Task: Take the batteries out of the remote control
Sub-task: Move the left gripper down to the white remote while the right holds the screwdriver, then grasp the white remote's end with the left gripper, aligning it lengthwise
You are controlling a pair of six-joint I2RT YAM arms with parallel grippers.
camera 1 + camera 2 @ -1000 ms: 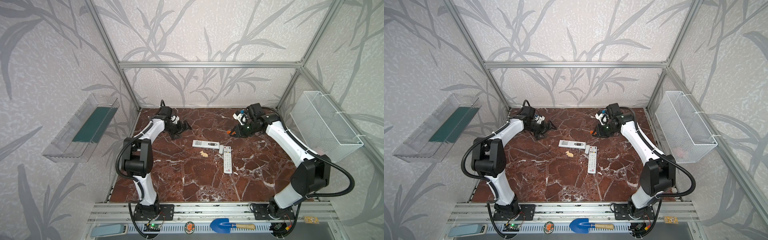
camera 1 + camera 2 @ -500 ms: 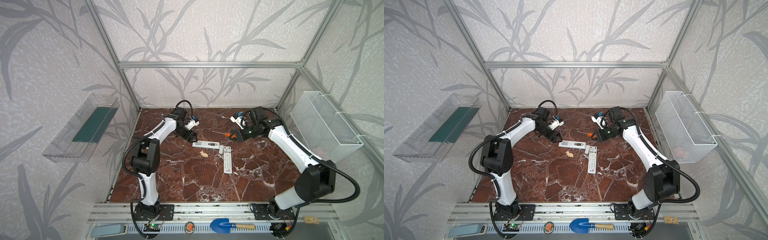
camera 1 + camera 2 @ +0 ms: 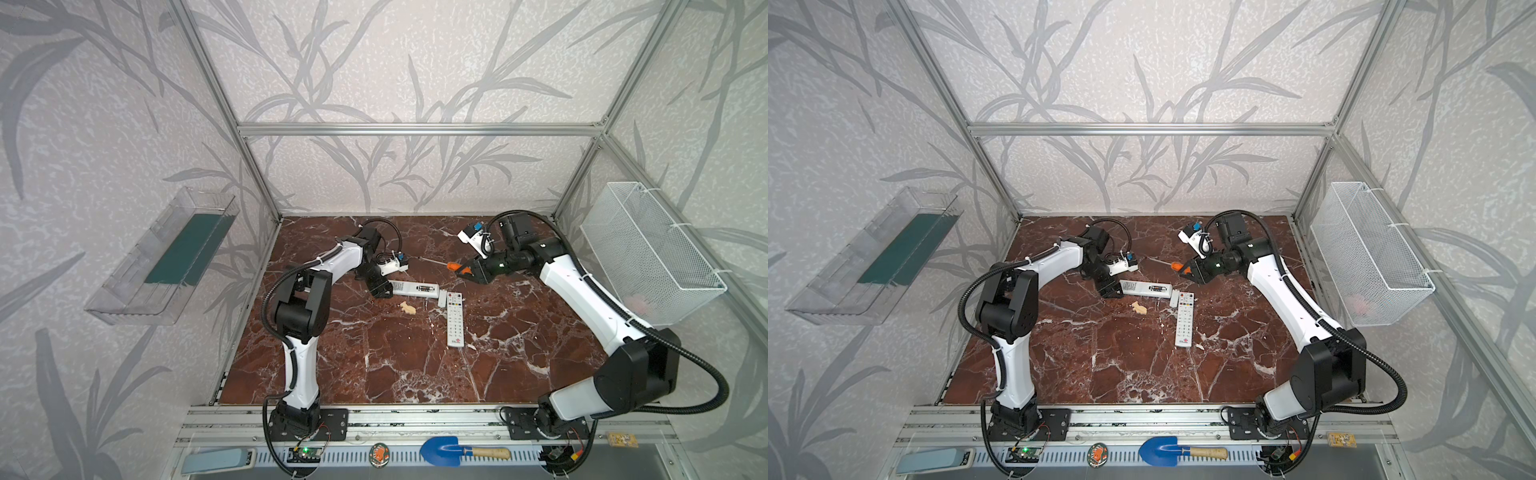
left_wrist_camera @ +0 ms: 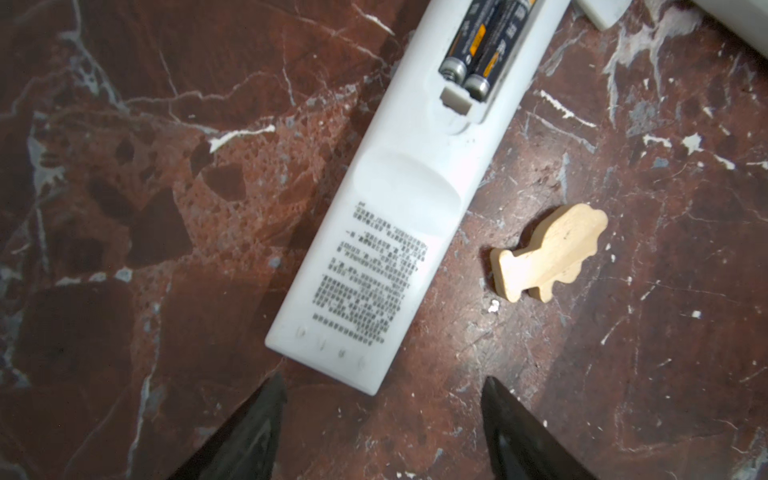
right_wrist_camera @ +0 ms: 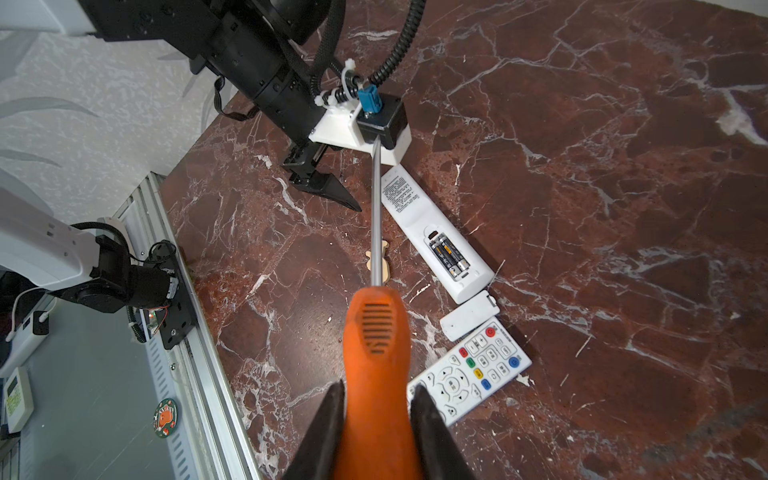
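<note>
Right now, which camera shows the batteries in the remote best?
The left wrist view: the batteries lie closest and sharpest in the open remote, though cropped. The right wrist view shows both whole but smaller; both top views show only a dark speck.

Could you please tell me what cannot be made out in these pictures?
- batteries: far ends cut off by the left wrist view's edge.
- screwdriver: tip lost against the left wrist camera, right wrist view.
- face-up remote: one end behind the right end effector, same view.
- basket: pinkish content blurred, top views.
</note>
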